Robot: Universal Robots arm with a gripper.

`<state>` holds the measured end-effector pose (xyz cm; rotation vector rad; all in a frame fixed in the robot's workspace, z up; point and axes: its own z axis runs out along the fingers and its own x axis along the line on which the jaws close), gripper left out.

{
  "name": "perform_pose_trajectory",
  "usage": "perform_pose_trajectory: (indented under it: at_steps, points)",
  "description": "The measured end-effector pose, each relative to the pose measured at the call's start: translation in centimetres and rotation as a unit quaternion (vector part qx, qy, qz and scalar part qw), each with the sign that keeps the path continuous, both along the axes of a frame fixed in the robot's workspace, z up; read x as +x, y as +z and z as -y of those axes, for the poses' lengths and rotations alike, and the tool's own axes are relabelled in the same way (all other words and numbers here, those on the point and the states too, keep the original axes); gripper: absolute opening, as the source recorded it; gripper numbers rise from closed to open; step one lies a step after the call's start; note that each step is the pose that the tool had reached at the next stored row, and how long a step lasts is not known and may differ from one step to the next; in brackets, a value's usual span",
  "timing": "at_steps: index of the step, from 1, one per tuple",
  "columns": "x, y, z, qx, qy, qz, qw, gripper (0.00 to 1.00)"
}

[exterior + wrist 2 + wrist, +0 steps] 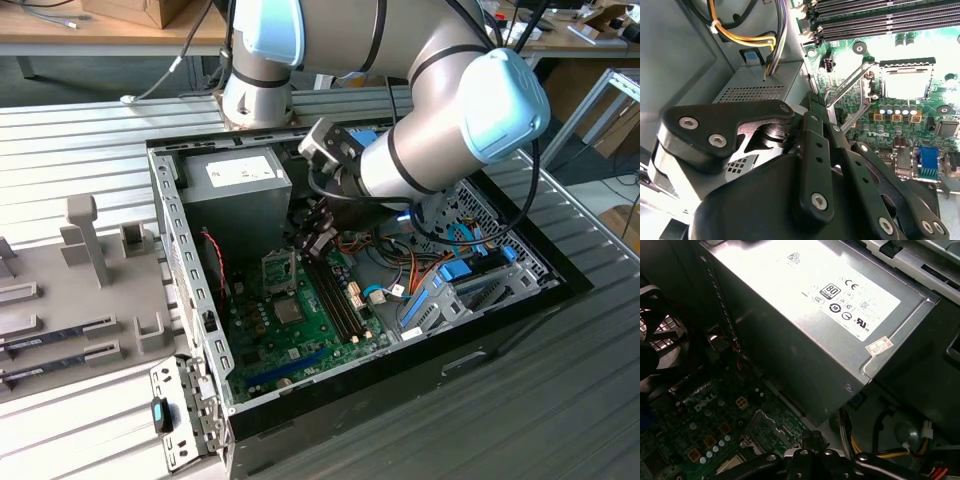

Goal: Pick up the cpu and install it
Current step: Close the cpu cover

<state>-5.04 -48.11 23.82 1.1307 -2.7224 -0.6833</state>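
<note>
Above the green board [300, 300], pincer [318, 238] near the open socket [904, 80].

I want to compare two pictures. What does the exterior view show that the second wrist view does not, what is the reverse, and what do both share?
The exterior view adds the whole open computer case, the grey arm reaching into it, and a grey holder tray at the exterior view's left. The second wrist view adds a close look at the socket, with its metal lever raised, and the yellow cables. Both share the green board, the socket, the memory slots, the power supply box and the claw.
</note>
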Motion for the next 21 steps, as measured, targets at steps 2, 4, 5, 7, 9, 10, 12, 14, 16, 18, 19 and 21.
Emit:
perform_pose_trajectory:
  at_steps: [2,4,5,7,9,10,12,14,16,18,19,21]
  points:
    - [0.00,0.03,0.03,-0.0002,0.000,-0.0001,1.00000,0.11]
    - [0.00,0.03,0.06,-0.0002,0.000,-0.0001,1.00000,0.11]
    - [0.00,0.03,0.07,-0.0002,0.000,0.0000,1.00000,0.11]
    - [0.00,0.07,0.09,-0.0001,0.000,0.0000,1.00000,0.11]
    - [0.00,0.12,0.10,-0.0001,0.000,0.0000,1.00000,0.11]
    - [0.00,0.12,0.10,-0.0001,0.000,0.0000,1.00000,0.11]
    - [0.00,0.14,0.13,-0.0003,0.000,-0.0001,1.00000,0.11]
    - [0.01,0.13,0.39,-0.0002,0.000,-0.0001,1.00000,0.11]
    - [0.00,0.13,0.62,-0.0002,0.000,-0.0001,1.00000,0.11]
    - [0.00,0.12,0.77,-0.0001,0.000,-0.0001,1.00000,0.11]
    - [0.00,0.13,0.83,-0.0001,0.000,-0.0001,1.00000,0.11]
    - [0.00,0.12,0.98,-0.0001,0.000,-0.0001,1.00000,0.11]
